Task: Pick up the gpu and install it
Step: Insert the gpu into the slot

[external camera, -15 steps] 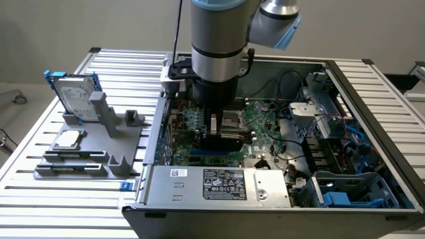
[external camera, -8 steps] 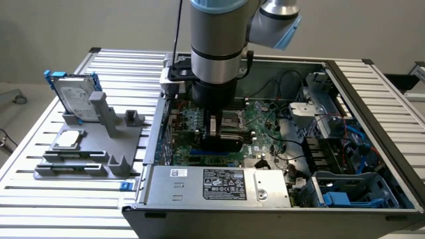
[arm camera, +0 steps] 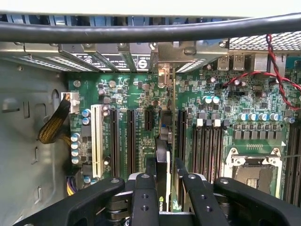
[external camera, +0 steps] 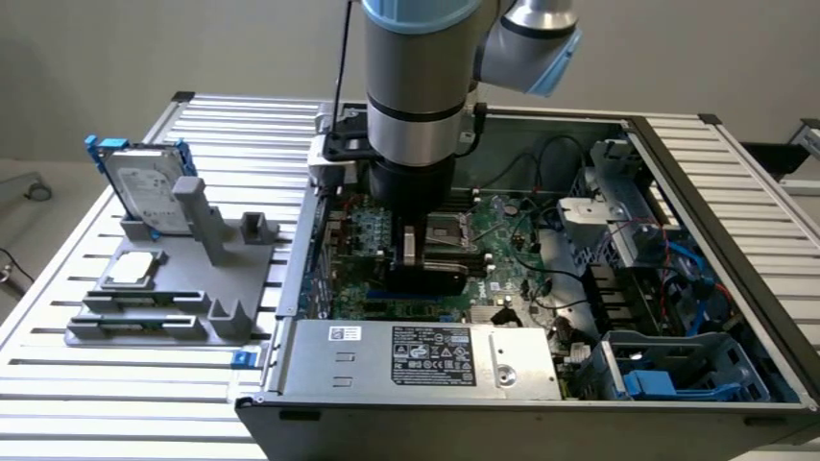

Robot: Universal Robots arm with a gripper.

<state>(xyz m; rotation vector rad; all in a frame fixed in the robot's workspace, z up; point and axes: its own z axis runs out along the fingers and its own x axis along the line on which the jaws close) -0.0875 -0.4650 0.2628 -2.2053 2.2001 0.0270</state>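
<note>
**Item 1, gripper** [external camera: 413,248]: clenched on the gpu [external camera: 429,279], with a finger [arm camera: 143,197] pressed to each flat face. Gripped across its thickness, the card's lower edge is left free to meet a slot.

**Item 2, gpu** [arm camera: 163,155]: held edge-down and upright, low inside the computer case [external camera: 666,154], over the motherboard [external camera: 513,250]. In the wrist view it runs in line with the expansion slots [arm camera: 130,136], its far end towards the case's rear wall, probably so the bracket meets the opening there. Whether it is seated cannot be told.

**Item 3, CPU socket** [arm camera: 251,169]: empty, beside the slots.

**Item 4, grey fixture** [external camera: 192,288]: on the slatted table [external camera: 77,384], at nine o'clock from the case in the exterior view. It keeps parts in fixed poses for pickup: the hard drive [external camera: 138,182] stands upright at its eleven o'clock, the processor chip [external camera: 134,271] lies flat.

**Item 5, power supply** [external camera: 423,355]: at six o'clock from the gripper.
</note>
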